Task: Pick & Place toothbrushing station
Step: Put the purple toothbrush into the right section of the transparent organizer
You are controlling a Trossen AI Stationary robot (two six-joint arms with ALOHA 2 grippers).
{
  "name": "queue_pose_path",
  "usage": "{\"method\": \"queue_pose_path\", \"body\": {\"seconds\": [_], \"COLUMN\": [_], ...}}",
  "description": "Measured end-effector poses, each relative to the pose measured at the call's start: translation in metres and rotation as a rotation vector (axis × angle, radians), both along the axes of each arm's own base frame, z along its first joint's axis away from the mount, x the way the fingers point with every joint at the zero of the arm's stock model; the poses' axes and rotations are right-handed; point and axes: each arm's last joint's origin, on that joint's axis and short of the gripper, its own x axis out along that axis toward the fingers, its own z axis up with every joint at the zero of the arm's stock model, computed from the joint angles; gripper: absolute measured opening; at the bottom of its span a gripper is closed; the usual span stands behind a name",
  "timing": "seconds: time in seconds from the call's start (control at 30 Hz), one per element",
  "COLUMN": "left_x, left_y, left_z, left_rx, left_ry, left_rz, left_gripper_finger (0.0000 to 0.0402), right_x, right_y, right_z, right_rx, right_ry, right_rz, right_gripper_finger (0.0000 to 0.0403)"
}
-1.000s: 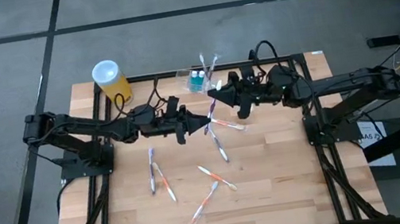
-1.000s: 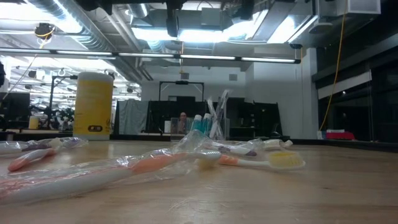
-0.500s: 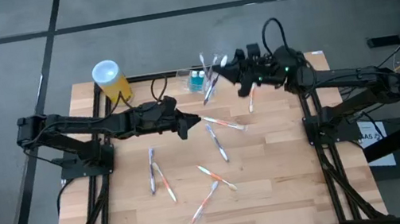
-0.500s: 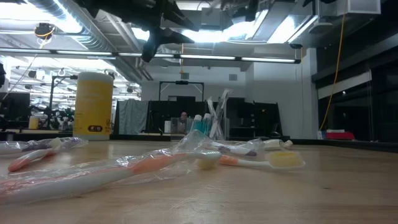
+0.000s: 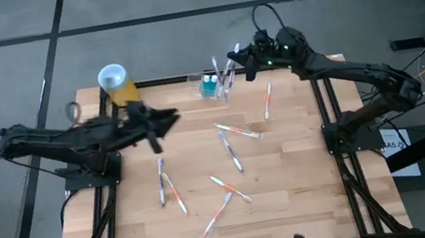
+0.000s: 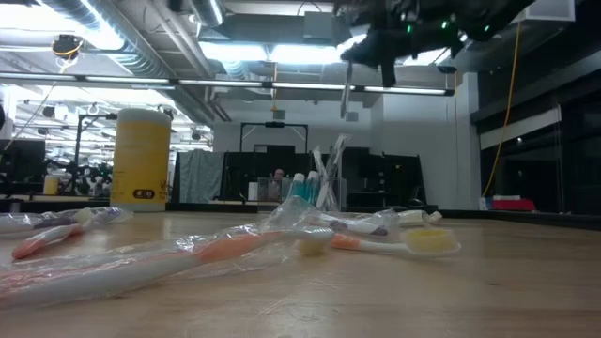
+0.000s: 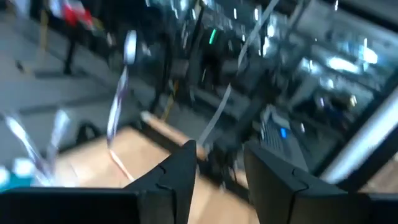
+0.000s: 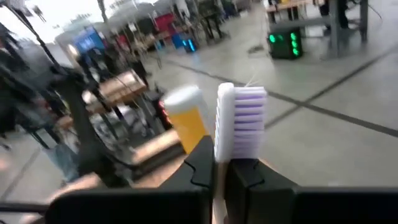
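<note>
Loose toothbrushes clutter the middle of the surface (image 5: 308, 181).
Its near right corner lies bare; yellow canister (image 5: 116, 84) and holder (image 5: 213, 85) line the far edge.

The wooden surface (image 5: 291, 183) stands in a black frame (image 5: 35, 215) on a grey floor (image 5: 184, 46) crossed by dark seams. Level across it, the room is a large hall: ceiling pipes (image 6: 103, 38), bright strip lights (image 6: 282, 52), a yellow cable (image 6: 515, 66) hanging at the right, dark windows (image 6: 535, 160) beside it, and cluttered benches (image 6: 47, 178) far off on the left.
</note>
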Motion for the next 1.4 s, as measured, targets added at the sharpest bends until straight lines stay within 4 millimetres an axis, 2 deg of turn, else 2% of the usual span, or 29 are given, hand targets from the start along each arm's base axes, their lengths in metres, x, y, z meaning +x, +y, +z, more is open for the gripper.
{"method": "queue_pose_path", "body": {"seconds": [0.1,0.23,0.4,0.63,0.93,1.27,1.4], "left_x": [-0.024,-0.038,-0.036,-0.024,-0.017,-0.01,-0.006], "left_y": [-0.005,-0.012,-0.024,-0.04,-0.052,-0.065,-0.071], "left_z": [0.014,0.019,0.021,0.018,0.016,0.034,0.037], "left_rx": [0.021,0.007,-0.029,-0.058,-0.084,-0.047,-0.042], "left_ry": [-0.064,-0.093,-0.124,-0.135,-0.146,-0.123,-0.111], "left_rz": [0.042,0.078,0.104,0.125,0.14,0.167,0.168], "left_gripper_finger": [0.0124,0.0117,0.0107,0.0102,0.0101,0.0097,0.0095], "right_x": [0.003,0.013,0.022,0.029,0.024,0.025,0.026], "right_y": [-0.02,-0.044,-0.056,-0.065,-0.071,-0.079,-0.08], "right_z": [-0.021,-0.054,-0.07,-0.092,-0.1,-0.113,-0.109], "right_rx": [0.011,0.024,-0.012,-0.041,-0.123,-0.15,-0.182], "right_ry": [0.061,0.119,0.089,0.167,0.258,0.291,0.254], "right_rz": [0.012,0.04,0.051,0.083,0.045,0.017,-0.003], "right_gripper_finger": [0.0013,0.0013,0.0013,0.0013,0.0013,0.0013,0.0013]}}
